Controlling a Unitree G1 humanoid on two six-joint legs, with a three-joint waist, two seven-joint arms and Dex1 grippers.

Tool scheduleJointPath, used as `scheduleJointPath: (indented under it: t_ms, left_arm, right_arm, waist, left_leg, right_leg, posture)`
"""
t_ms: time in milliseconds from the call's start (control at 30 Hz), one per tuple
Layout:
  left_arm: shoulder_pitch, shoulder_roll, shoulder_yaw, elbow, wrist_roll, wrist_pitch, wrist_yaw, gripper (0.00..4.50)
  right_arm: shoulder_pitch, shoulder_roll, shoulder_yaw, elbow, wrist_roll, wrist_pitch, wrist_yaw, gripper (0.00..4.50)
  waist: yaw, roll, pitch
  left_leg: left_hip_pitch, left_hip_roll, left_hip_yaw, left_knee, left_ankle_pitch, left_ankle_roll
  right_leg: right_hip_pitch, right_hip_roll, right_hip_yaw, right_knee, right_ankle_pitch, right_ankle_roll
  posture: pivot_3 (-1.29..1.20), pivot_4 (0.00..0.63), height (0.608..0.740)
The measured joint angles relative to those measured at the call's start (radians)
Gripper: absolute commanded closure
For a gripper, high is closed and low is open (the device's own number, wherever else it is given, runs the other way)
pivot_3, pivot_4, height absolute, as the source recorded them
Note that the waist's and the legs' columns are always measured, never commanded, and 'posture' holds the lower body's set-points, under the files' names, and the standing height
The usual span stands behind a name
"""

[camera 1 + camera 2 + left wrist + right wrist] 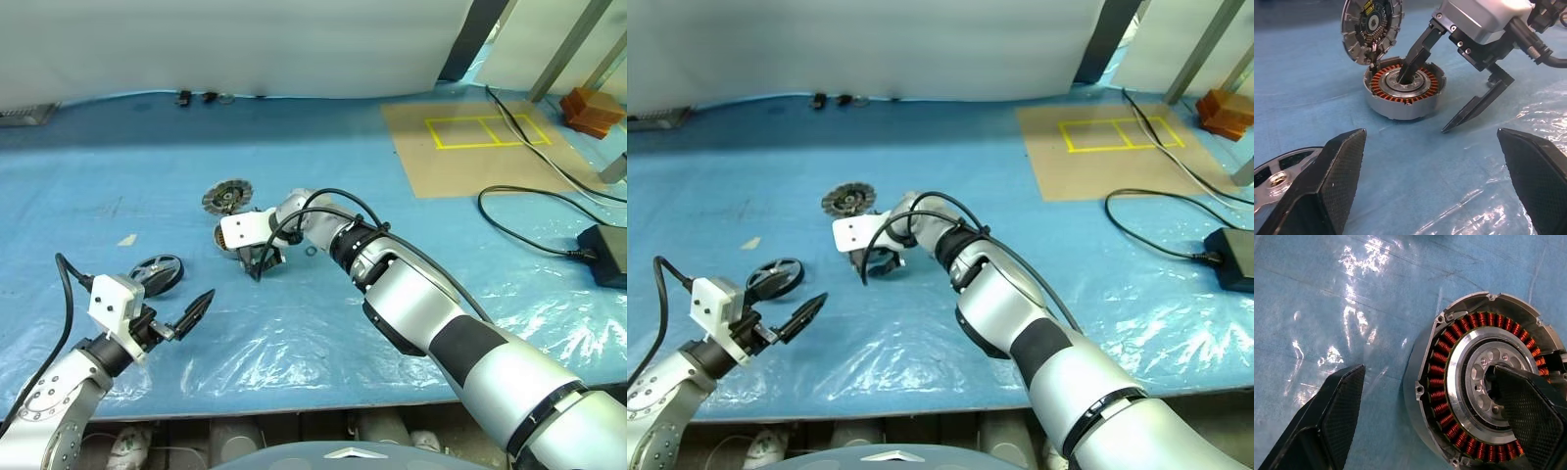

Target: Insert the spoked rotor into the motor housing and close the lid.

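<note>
Working surface is a blue sheet (pixel 323 147) with shiny clear plastic over the near part. Over on the left, the left gripper (pixel 182 321) hovers with its fingers spread wide and nothing between them. Just beyond it lies the spoked rotor (pixel 157 270), flat on the sheet: dark rim, thin silver spokes, shiny hub in the middle. Nothing sits between it and the housing except bare sheet.

In the middle is the motor housing (pixel 1403 93), a shallow round grey case with a ring of copper-orange windings around a metal hub. Its lid (pixel 1371 29) stands flipped up at the far rim, toothed face showing. The right gripper (pixel 1454 100) is right on top of it, spread wide too: one finger pokes down into the hub opening, the other hangs outside the case wall above the sheet. So that finger is squarely in the way of the opening.

Off right: a brown board (pixel 470 147) with yellow tape rectangles, black cables (pixel 519 230) and a black box (pixel 605 253).
</note>
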Motion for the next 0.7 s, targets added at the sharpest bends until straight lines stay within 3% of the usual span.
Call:
scheduleJointPath:
  t_ms: [167,400,567,700]
  left_arm:
    - [-0.013,-0.007,-0.025,-0.009,0.015,-0.003,0.017,0.0]
    - [-0.059,-0.026,-0.059,-0.009,0.027,-0.01,0.04,0.0]
    - [-0.052,-0.03,-0.081,-0.009,0.033,-0.01,0.043,0.0]
    - [-0.059,-0.029,-0.089,-0.006,0.033,-0.009,0.04,0.0]
  right_arm:
    - [-0.01,-0.009,0.006,-0.006,-0.035,-0.039,0.005,2.27]
    - [-0.034,0.012,-0.023,-0.001,-0.045,0.028,0.022,2.27]
    - [-0.054,-0.016,-0.096,-0.035,0.017,0.158,0.173,2.27]
    - [-0.005,-0.09,-0.108,-0.183,0.037,0.292,0.287,2.27]
  waist:
    - [0.0,0.0,0.0]
    - [0.0,0.002,0.0]
    - [0.004,0.002,0.001]
    - [0.01,0.002,0.001]
  left_leg:
    - [0.0,0.0,0.0,0.0,0.0,0.0]
    - [0.0,0.0,0.0,0.001,0.0,0.0]
    - [-0.002,0.0,0.0,0.001,0.001,0.003]
    - [-0.002,0.0,0.0,0.001,0.002,0.004]
  right_leg:
    - [0.0,0.0,0.0,0.0,0.0,0.0]
    - [0.0,0.0,0.0,0.001,0.0,-0.001]
    - [0.0,0.0,-0.001,0.0,0.0,-0.001]
    - [0.0,0.0,-0.001,-0.001,0.0,-0.001]
  posture:
    - [0.0,0.15,0.74]
    - [0.0,0.15,0.74]
    - [0.0,0.15,0.74]
    - [0.0,0.15,0.74]
